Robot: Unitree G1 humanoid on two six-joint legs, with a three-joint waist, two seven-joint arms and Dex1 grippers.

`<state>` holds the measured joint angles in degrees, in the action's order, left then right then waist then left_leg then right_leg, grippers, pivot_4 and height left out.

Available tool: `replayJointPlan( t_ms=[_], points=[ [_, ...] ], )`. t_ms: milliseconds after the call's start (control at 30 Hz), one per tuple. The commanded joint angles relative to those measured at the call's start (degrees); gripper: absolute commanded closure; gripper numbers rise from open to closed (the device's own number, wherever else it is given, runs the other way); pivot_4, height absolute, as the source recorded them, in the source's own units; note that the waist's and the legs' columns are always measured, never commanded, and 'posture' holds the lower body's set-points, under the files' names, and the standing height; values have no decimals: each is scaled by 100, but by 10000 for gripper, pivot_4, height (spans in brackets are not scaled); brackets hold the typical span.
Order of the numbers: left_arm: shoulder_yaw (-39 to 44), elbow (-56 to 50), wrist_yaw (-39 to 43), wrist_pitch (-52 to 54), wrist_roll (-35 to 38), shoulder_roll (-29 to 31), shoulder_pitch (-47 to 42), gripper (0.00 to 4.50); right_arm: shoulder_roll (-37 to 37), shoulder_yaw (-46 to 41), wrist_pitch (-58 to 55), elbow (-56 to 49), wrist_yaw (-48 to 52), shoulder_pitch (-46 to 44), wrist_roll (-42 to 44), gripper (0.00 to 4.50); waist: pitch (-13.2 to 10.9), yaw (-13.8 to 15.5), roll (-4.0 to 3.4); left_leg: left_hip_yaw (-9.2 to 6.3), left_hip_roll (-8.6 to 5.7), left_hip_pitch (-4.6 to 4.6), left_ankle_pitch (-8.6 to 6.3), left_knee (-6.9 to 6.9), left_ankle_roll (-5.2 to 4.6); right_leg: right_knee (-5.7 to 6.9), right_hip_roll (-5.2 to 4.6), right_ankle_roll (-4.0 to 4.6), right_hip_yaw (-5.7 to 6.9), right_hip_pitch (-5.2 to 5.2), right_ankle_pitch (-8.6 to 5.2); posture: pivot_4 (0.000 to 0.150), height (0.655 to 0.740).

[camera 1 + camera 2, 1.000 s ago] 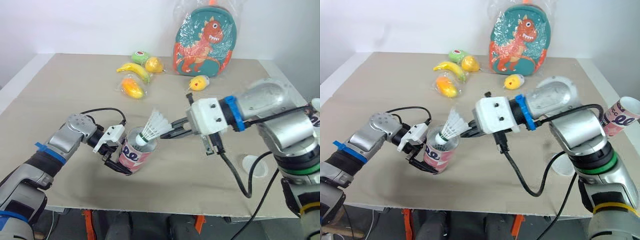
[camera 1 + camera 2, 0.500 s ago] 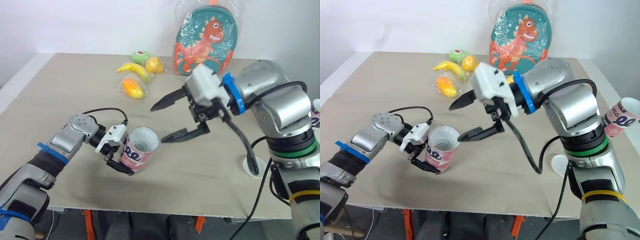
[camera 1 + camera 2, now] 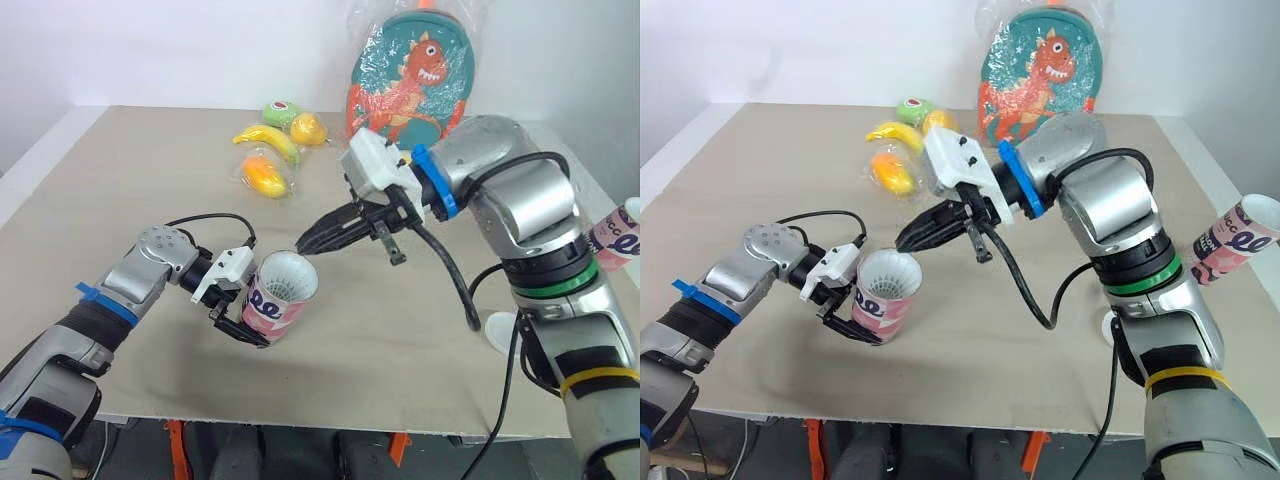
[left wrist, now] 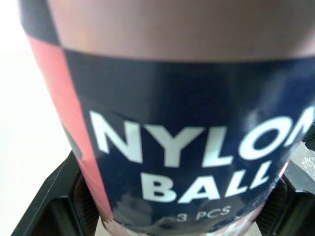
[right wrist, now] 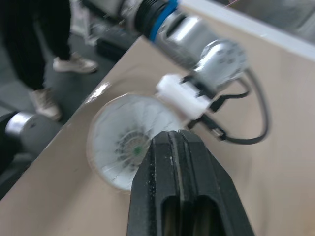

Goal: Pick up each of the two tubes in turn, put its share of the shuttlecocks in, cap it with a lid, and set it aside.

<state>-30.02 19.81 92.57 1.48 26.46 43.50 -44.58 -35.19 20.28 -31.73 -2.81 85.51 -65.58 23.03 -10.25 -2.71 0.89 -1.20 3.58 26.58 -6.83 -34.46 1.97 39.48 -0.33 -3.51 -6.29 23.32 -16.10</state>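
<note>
Pink-and-navy tube [image 3: 272,305], marked NYLON BALL 3 PCS, tilted near table [image 3: 130,190] front edge, clamped in L gripper [image 3: 240,312]; white shuttlecock [image 3: 285,283] inside. R gripper [image 3: 306,244] closed tight, empty, just above tube mouth.

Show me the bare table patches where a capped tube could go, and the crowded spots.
Free: the wide far-left stretch of table, left of the banana; also the near strip between the held tube and the lid. Crowded: the back middle, with the other toy fruit and the dinosaur backpack.
</note>
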Motion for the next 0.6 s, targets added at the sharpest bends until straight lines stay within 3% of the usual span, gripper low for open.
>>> replayJointPlan(
  t_ms=[33, 600],
  points=[
    [237, -144, -7, 171, 226, -33, -27, 8340, 55, 28, 6, -46, 199, -246, -18, 44715, 0, 0, 0, 0, 0, 0, 0, 0, 0, 0, 0, 0, 0, 0, 0, 1500, 7400],
    [407, -267, -7, 477, 273, -303, 10, 8340, 713, 1604, 470, 733, 572, -430, -1277, 44715, 0, 5, 0, -7, 0, 0, 0, -2, 0, 13, 3, 2, 6, 2, -7, 1500, 7400]
  ],
)
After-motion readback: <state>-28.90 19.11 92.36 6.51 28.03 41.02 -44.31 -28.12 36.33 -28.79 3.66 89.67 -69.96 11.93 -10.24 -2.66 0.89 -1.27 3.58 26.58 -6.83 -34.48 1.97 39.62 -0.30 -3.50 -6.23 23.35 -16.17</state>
